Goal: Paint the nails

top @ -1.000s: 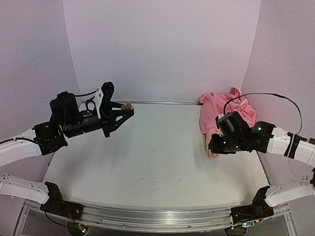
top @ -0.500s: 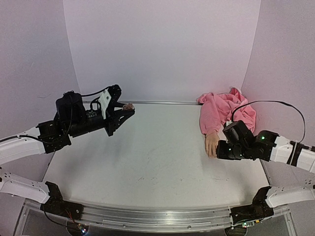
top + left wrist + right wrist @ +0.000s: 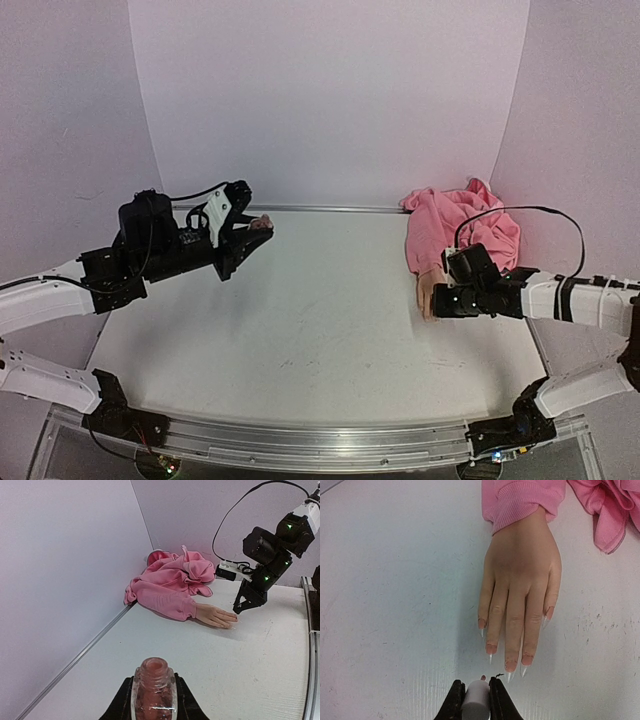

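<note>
Nails judged rigid, tiny; to be brushed, not gripped. White cap clamped by right gripper at 6 o'clock; bottle by left gripper.

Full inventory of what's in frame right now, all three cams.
flesh-coloured mannequin hand: 1, flesh tone, palm down at the table's right, out of the sleeve
long pointed nails: 5 visible, pale with pinkish bases, on its fingertips
crumpled pink knit garment: 1, pink, back right corner
open glass polish bottle: 1, pinkish, uncapped, in left jaws
white cylindrical cap: 1, white, in right jaws, just short of the fingertips
white table: 1, white
left gripper: 1, black, raised, back left
right gripper: 1, black, low by the fingertips
</note>
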